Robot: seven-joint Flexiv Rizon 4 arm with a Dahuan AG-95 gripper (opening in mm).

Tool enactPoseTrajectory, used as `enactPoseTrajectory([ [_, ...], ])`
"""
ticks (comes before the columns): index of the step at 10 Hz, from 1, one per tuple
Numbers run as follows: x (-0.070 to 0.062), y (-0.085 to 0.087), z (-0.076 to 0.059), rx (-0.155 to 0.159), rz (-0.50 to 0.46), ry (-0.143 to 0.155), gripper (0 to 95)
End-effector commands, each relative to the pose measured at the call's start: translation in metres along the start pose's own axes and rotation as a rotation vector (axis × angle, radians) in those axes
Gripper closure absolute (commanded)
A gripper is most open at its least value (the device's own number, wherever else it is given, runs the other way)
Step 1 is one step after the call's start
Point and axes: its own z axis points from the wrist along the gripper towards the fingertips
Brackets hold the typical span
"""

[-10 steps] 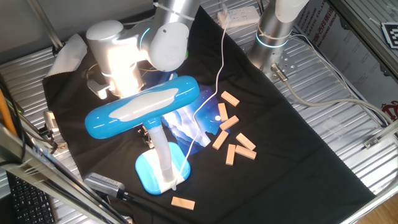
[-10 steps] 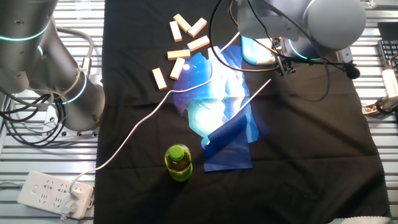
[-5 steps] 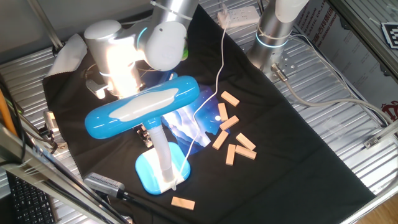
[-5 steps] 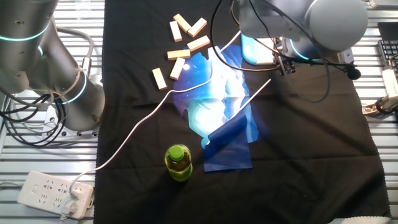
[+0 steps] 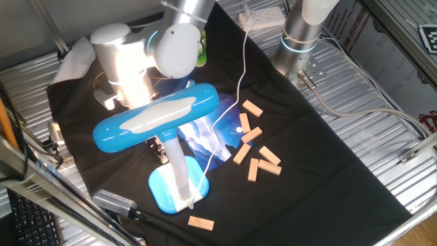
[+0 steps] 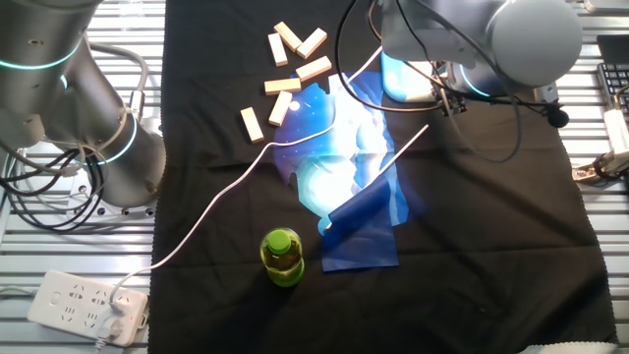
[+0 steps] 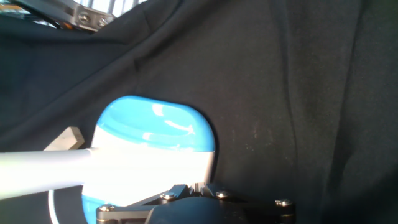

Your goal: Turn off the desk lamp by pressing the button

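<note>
The desk lamp has a sky-blue oval head (image 5: 157, 116), a white neck (image 5: 175, 162) and a rounded blue base (image 5: 169, 190). It is lit and throws bright light on the blue sheet (image 5: 205, 140) under it. My arm (image 5: 130, 58) reaches down behind the head, which hides most of the gripper. In the hand view the blue base (image 7: 155, 127) lies just ahead of my gripper (image 7: 196, 185), whose fingertips meet in a thin line. The blurred white neck (image 7: 43, 174) crosses at the left. I cannot make out the button. The arm (image 6: 472, 39) covers most of the lamp in the other fixed view.
Several wooden blocks (image 5: 254, 147) lie right of the lamp, and one (image 5: 201, 223) lies near the base. The white cord (image 6: 226, 197) runs to a power strip (image 6: 88, 305). A green bottle (image 6: 282, 256) stands by the sheet. A second arm's base (image 5: 300, 34) stands at the back.
My arm's upper joint has shifted slightly to the left in one fixed view. The lamp, still lit, has not moved.
</note>
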Motion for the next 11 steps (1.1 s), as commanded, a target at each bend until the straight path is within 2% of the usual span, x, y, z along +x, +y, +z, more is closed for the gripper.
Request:
enactPoseTrajectory([
  [1,-0.0004,0.0010,0.0005,-0.001,0.005,0.004,95.0],
  [5,-0.0063,0.0099,0.0034,-0.006,0.018,0.005,95.0],
  [9,-0.0067,0.0087,0.0077,-0.018,0.013,0.004,95.0],
  [11,-0.0069,0.0085,0.0086,-0.044,0.012,0.004,95.0],
])
